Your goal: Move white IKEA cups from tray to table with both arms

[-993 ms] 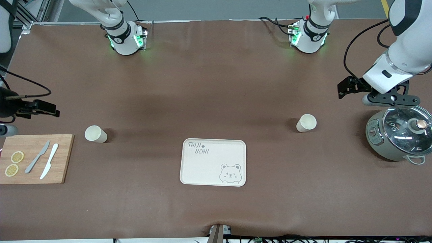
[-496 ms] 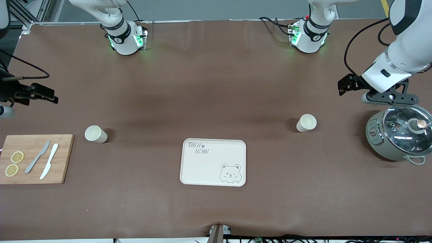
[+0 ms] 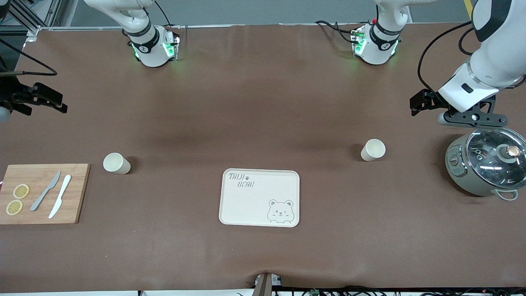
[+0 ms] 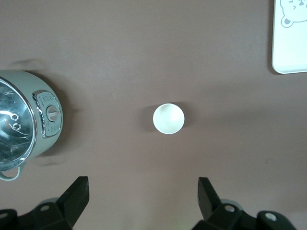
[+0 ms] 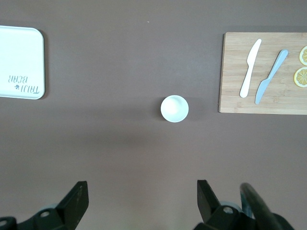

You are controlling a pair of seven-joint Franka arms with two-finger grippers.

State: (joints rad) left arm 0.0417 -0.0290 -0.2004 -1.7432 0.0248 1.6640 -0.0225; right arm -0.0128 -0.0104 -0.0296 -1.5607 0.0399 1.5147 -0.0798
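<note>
1. The right gripper is sitting farther from the front camera than it was a second ago; the cups, tray, board and cooker are lying exactly where they were.
2. The left gripper [image 4: 142, 199] is hanging in the air over bare table just beside the rice cooker [image 3: 485, 166], at the left arm's end of the table. Its jaws are standing fully apart and are holding and touching nothing.
3. The right gripper [image 5: 141, 201] is hanging over bare table at the right arm's end, above and apart from the cutting board [image 3: 43, 193]. Its jaws are likewise spread wide, with nothing between them.
4. One white cup [image 3: 373, 149] is standing upright on the table between the rice cooker and the bear-print tray [image 3: 259, 197], slightly farther from the front camera than the tray. In the left wrist view, this cup [image 4: 168, 118] is showing its open mouth, well clear of the fingertips [image 4: 76, 189].
5. The other white cup [image 3: 116, 163] is standing upright just beside the cutting board, toward the tray. In the right wrist view it [image 5: 174, 108] is lying clear of the fingertips [image 5: 79, 191].
6. The tray is lying empty near the table's middle.
7. The cutting board is carrying two knives [image 3: 51, 195] and two lemon slices [image 3: 17, 199].
</note>
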